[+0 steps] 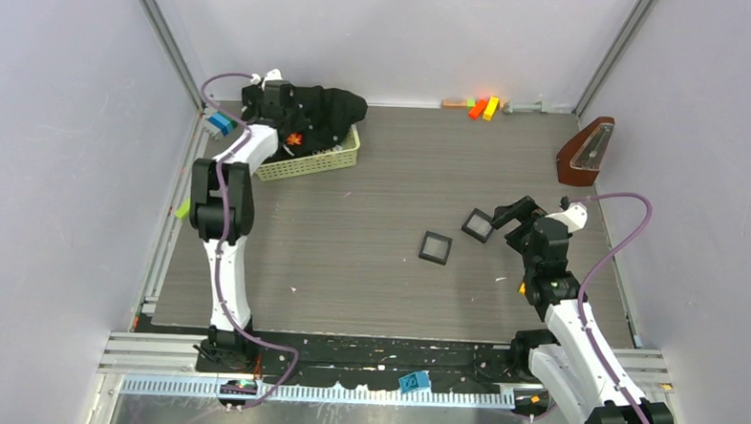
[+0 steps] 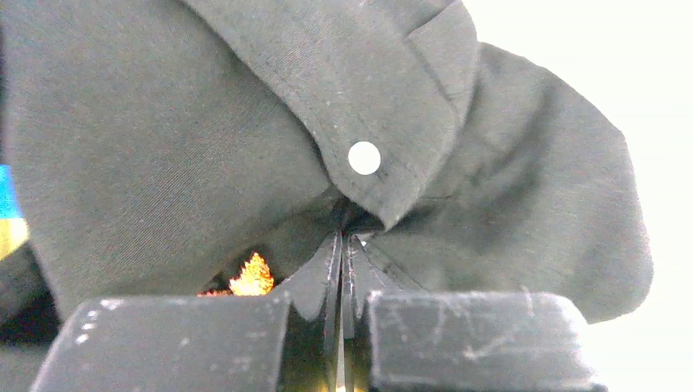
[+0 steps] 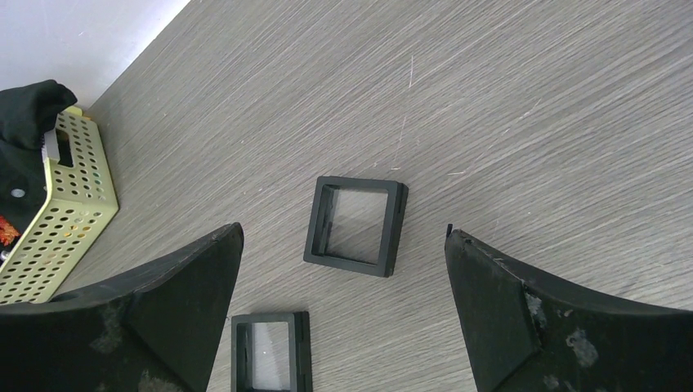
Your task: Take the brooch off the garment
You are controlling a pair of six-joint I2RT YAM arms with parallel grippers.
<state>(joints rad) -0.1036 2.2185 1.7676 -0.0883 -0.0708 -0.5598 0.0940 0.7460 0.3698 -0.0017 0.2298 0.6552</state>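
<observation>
In left-wrist view, button (image 2: 364, 158) above brooch (image 2: 252, 276)

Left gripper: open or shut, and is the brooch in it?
Shut: left gripper fingers meet at the garment; the brooch sits beside them, not between.

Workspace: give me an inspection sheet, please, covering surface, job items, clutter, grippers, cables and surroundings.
Surface: grey wood-grain table.
Job's things: black garment heaped in a perforated basket, far left; orange brooch on it.
Clutter: two black frames mid-right; coloured blocks at the far edge; brown wedge far right.
Grippers: left gripper shut, tips against the garment, brooch beside them, not between; right gripper open above the frames, holding nothing.
Cables: purple cable on the left arm, another on the right.
Surroundings: pale walls on three sides; metal rails in front.
</observation>
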